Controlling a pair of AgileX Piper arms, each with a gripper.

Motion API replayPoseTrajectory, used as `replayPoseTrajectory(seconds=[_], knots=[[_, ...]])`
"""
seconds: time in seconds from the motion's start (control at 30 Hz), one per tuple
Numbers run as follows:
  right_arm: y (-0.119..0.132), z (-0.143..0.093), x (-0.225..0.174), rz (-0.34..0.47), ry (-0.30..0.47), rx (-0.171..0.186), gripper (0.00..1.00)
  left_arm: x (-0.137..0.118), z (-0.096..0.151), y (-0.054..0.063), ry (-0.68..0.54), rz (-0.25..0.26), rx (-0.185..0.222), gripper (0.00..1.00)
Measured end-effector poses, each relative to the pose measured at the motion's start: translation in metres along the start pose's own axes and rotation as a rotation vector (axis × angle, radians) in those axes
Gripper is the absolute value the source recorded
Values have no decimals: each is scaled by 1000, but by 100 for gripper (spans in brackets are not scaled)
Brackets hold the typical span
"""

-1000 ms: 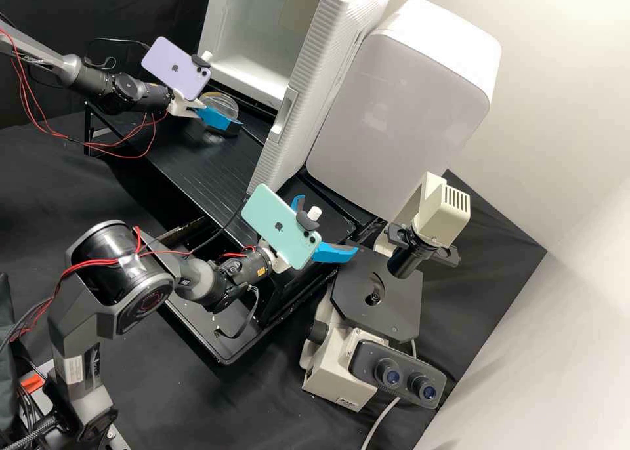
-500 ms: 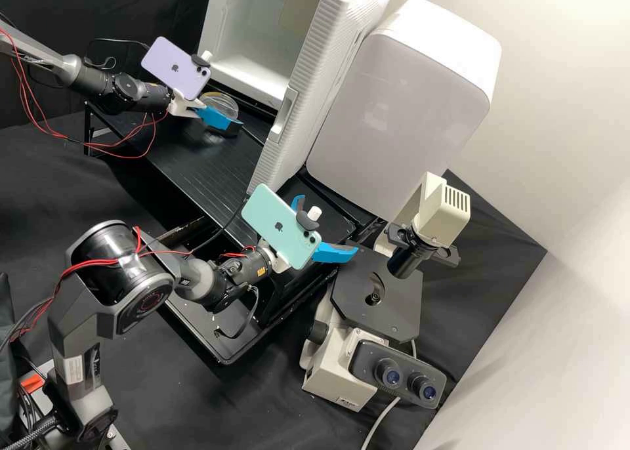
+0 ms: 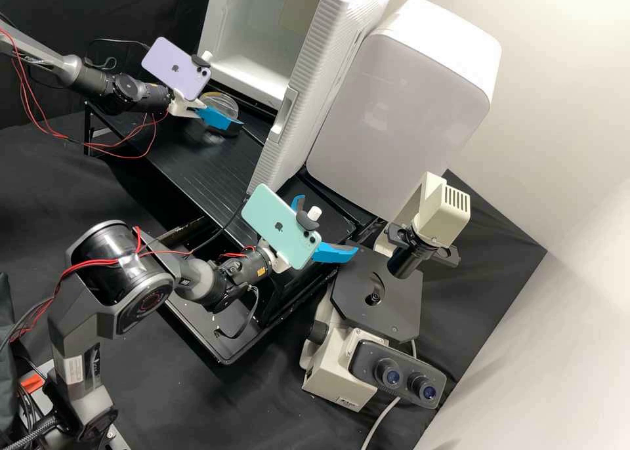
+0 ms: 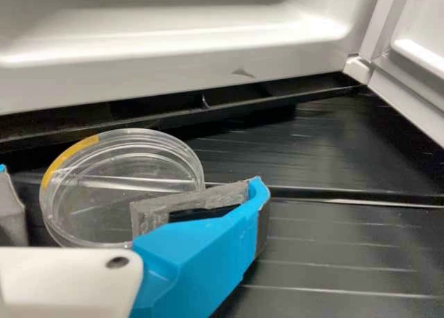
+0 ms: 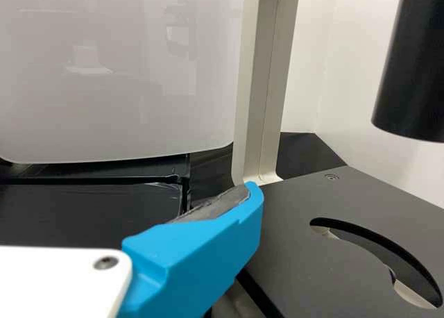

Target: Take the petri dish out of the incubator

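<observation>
Your left gripper (image 3: 218, 118) hangs just in front of the open incubator (image 3: 252, 56). The petri dish (image 4: 118, 182) lies right at its tip, outside the chamber, over the black ribbed tray (image 4: 333, 248). Whether it grips the dish, I cannot tell. The open door (image 3: 315, 82) stands close beside it. Your right gripper (image 3: 336, 252), its grip also unclear, is at the microscope stage (image 5: 305, 214), beside a black cylinder (image 5: 413, 61).

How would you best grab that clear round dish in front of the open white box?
Grip the petri dish by its low side wall, at two opposite points, coming in level from the front, away from the incubator. It is round, shallow and seems to lie flat on the black shelf, so only the wall offers a hold.
</observation>
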Motion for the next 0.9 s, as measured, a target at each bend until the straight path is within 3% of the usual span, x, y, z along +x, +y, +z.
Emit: replayPoseTrajectory(seconds=[0.9], knots=[[0,0,0,0,0,0,100,1,-1,0,12,9,4,0]])
